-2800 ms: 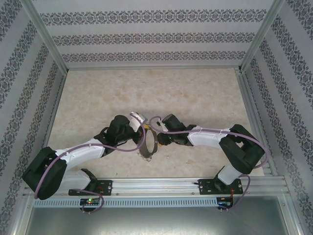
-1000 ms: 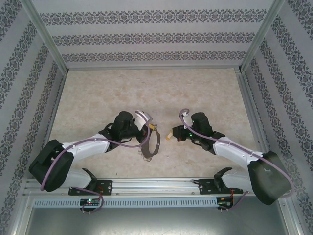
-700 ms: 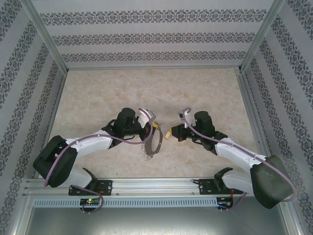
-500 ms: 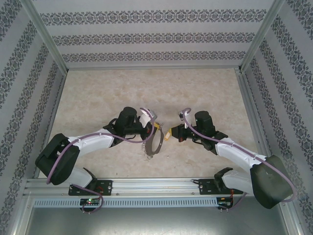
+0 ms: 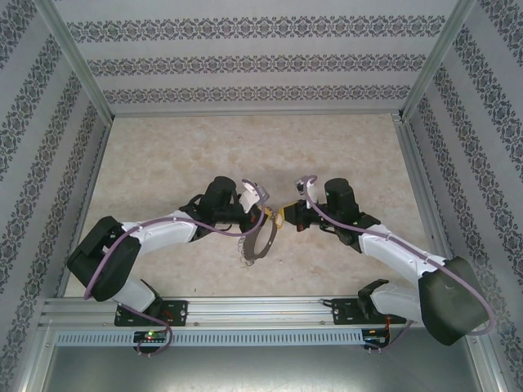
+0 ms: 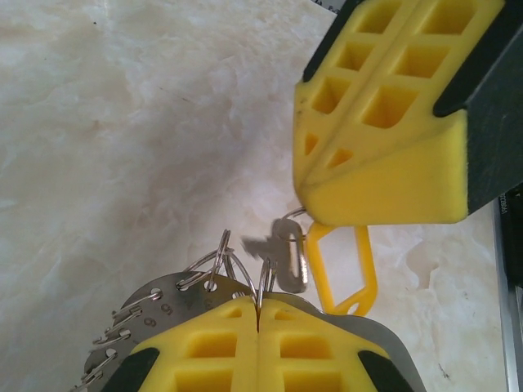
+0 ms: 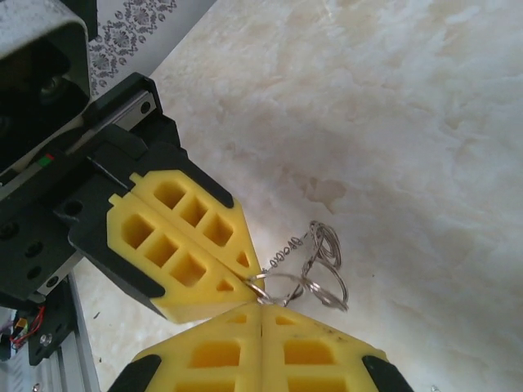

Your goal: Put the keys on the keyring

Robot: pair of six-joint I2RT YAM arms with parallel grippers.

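The keyring (image 5: 258,242) is a thin grey hoop fringed with small split rings, hanging from my left gripper (image 5: 264,214). In the left wrist view that gripper (image 6: 257,314) is shut on the hoop's numbered rim (image 6: 159,296), right at one split ring. My right gripper (image 5: 283,218) is shut on the keys (image 5: 279,219). The left wrist view shows a small silvery key (image 6: 288,249) with a yellow tag (image 6: 343,263) dangling under the right fingers (image 6: 384,163). The right gripper (image 7: 261,309) is close to the left fingers (image 7: 192,245), with split rings (image 7: 320,269) beside them.
The pale marble-patterned table top (image 5: 204,155) lies open behind and beside both arms. Patterned walls (image 5: 261,65) with metal posts close it in. A metal rail (image 5: 261,310) carrying both arm bases runs along the near edge.
The left arm has carried the hoop to the right, and the right gripper has come left with the key. The gap between the two has narrowed; the fingertips now nearly meet.
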